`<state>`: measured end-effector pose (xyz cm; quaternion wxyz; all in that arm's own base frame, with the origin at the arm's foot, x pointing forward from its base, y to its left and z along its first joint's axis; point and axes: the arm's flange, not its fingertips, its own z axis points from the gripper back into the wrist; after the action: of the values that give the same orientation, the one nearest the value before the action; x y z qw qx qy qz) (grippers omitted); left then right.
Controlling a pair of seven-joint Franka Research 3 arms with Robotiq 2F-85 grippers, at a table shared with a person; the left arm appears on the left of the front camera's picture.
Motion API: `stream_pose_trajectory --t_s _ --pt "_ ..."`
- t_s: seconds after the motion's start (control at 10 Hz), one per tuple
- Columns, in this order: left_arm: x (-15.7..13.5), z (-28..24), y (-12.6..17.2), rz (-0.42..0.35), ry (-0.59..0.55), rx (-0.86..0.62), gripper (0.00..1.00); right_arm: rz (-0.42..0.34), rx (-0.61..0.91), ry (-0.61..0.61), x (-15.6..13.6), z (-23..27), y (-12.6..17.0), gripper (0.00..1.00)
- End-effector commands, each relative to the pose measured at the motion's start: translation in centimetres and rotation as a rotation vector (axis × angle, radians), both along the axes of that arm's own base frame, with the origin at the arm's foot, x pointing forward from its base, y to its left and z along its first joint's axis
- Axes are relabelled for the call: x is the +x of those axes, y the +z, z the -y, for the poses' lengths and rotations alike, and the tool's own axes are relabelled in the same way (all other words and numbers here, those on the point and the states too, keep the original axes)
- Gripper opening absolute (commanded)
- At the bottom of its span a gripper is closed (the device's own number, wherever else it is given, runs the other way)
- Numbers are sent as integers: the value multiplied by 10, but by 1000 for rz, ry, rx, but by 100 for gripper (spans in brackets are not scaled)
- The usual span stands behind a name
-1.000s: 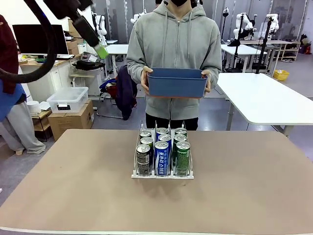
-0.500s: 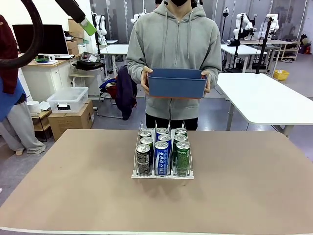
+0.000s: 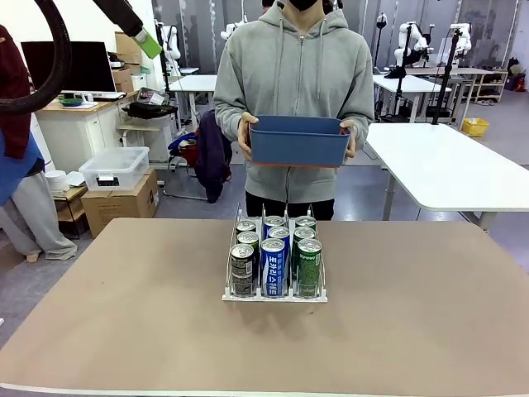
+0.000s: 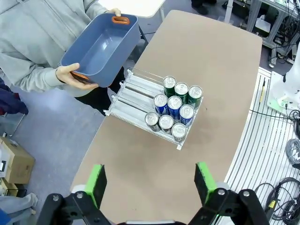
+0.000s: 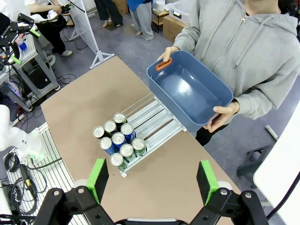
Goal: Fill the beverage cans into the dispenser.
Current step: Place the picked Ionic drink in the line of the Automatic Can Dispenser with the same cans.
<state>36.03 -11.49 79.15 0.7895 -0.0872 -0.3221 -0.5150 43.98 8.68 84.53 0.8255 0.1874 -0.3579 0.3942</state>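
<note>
**Front view: nine cans racked, tub held empty**

The dispenser (image 3: 274, 294) sits mid-table with beverage cans (image 3: 274, 266) filling its three lanes: black on the robot's left, blue in the middle, green on the right. A person at the far edge holds a blue tub (image 3: 299, 139) in both hands, empty in both wrist views. The left gripper (image 4: 149, 180) and right gripper (image 5: 153, 177) hang high above the table, jaws spread wide, holding nothing.

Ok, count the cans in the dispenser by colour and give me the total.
Dark cans, left lane: 3
Blue cans, middle lane: 3
Green cans, right lane: 3
Total in the dispenser: 9
</note>
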Motion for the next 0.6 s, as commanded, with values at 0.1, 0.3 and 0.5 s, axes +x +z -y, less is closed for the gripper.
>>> stream_pose_trajectory --t_s 0.1,0.3,0.5 --pt "0 -1 0 -5 -9 -6 100 -1 -7 6 -3 0 -2 100" --pt "0 -1 0 -5 -9 -6 100 -1 -7 6 -3 0 -2 100" --pt "0 -1 0 -5 -9 -6 100 -1 -7 6 -3 0 -2 100"
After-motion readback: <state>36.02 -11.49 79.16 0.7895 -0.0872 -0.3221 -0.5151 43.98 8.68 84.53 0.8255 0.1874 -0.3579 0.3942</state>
